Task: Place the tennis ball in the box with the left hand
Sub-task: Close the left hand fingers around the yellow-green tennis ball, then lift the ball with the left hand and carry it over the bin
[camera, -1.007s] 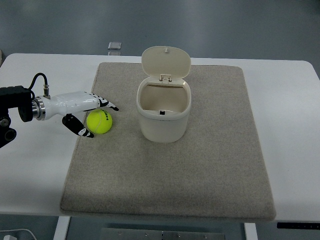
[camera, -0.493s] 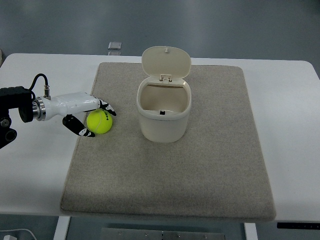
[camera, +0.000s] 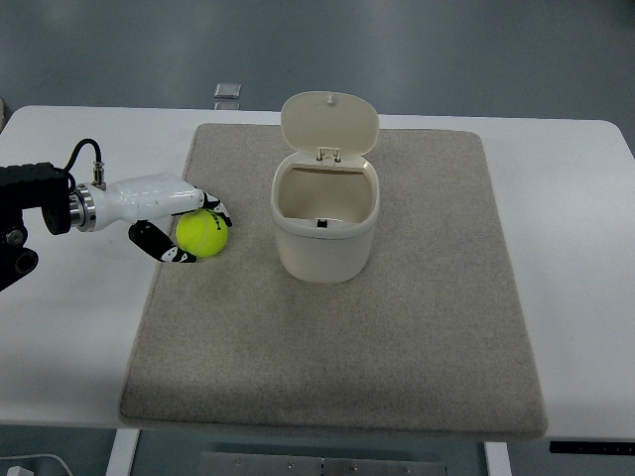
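Fingers [camera: 210, 205] of my left hand [camera: 164, 213] are curled over the top of the tennis ball [camera: 202, 234], black-tipped and glossy white, with the thumb tucked under its near-left side, so the ball sits clamped between them. It is a fuzzy yellow-green sphere with a dark printed mark on it, at the left edge of the mat [camera: 417, 327]. The mat is a coarse, grey-beige rectangle with rounded corners, lying flat on the smooth white tabletop [camera: 585, 248]. My forearm is a shiny white shell ending in a metal ring and a black cable loop, coming in from the left.

Against half a second ago, hand and ball have shifted a little up and to the right, and the fingers wrap further around the ball.

To the right of the ball, near but apart, stands the box [camera: 325, 226]: a cream plastic bin with rounded walls, its oval lid [camera: 328, 123] hinged at the back and tipped upright, the mouth open. Nothing lies between ball and box but bare mat. Beyond the tabletop's far edge, a small square grey thing [camera: 227, 92] sits on the floor.
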Robot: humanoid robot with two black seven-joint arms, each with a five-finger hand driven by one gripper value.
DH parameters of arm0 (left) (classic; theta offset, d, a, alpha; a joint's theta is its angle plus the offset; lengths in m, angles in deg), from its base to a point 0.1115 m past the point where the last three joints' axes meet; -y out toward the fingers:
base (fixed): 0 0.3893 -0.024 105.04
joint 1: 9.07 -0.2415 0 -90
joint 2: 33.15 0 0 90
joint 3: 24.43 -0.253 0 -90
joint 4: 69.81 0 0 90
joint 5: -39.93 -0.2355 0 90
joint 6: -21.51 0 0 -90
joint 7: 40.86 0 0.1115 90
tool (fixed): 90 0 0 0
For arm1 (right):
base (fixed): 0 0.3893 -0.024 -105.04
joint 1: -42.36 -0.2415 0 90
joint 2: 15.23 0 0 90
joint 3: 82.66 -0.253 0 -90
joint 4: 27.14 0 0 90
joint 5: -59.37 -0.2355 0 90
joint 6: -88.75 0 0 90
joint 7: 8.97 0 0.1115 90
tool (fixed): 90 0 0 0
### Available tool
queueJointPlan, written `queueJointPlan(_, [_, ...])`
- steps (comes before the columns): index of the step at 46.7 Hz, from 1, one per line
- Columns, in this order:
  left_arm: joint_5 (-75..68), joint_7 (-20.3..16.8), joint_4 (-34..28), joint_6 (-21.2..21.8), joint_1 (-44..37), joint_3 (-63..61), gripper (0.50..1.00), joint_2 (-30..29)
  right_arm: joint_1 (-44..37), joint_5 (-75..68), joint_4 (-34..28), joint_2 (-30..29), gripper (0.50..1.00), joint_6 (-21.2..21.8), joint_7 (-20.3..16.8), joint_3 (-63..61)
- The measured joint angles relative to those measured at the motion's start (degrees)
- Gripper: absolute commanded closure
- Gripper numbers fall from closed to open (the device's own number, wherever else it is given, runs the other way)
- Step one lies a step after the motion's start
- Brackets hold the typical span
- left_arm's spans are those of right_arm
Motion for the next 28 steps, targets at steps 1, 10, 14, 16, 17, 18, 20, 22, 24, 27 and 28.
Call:
queueJointPlan(1, [0.11, -0.01, 0.06, 0.22, 0.18, 0.08, 1.000, -0.10, 0.00, 0.00, 0.00, 0.00, 0.562, 0.00, 0.00, 0.00])
queueJointPlan(10, [3.98, -1.56, 2.08, 1.72, 2.11, 0.43, 1.000, -4.03, 0.01, 0.00, 0.00, 0.00, 0.562, 0.00, 0.00, 0.00])
queueJointPlan(14, [4.36, -3.81, 4.18, 1.73, 2.29, 0.45, 1.000, -5.63, 0.01, 0.00, 0.00, 0.00, 0.562, 0.01, 0.01, 0.00])
queueJointPlan(16, [4.38, -4.59, 5.52, 1.73, 2.31, 0.45, 1.000, -6.28, 0.00, 0.00, 0.00, 0.00, 0.560, 0.01, 0.01, 0.00])
queueJointPlan(17, [4.39, -4.82, 6.14, 1.73, 2.31, 0.45, 1.000, -6.52, 0.00, 0.00, 0.01, 0.00, 0.560, 0.01, 0.01, 0.00])
queueJointPlan(18, [4.39, -5.03, 6.87, 1.73, 2.32, 0.45, 1.000, -6.73, 0.01, 0.00, 0.00, 0.00, 0.562, 0.01, 0.00, 0.00])
queueJointPlan(20, [4.40, -5.45, 7.86, 1.73, 2.34, 0.45, 1.000, -7.05, 0.00, 0.00, 0.00, 0.00, 0.562, 0.01, 0.00, 0.00])
queueJointPlan(22, [4.40, -6.15, 8.72, 1.73, 2.42, 0.48, 1.000, -7.22, 0.00, 0.00, 0.00, 0.00, 0.562, 0.01, 0.01, 0.00])
queueJointPlan(24, [4.39, -6.98, 9.67, 1.74, 2.46, 0.67, 1.000, -7.34, 0.00, 0.00, 0.00, 0.00, 0.560, 0.02, 0.01, 0.00])
queueJointPlan(27, [4.30, -7.94, 10.98, 1.83, 2.57, 1.51, 1.000, -7.67, 0.00, 0.00, 0.00, 0.00, 0.562, 0.02, 0.00, 0.00])
queueJointPlan(28, [4.29, -8.17, 11.40, 1.85, 2.72, 1.87, 1.000, -7.94, 0.00, 0.00, 0.00, 0.00, 0.562, 0.02, 0.00, 0.00])
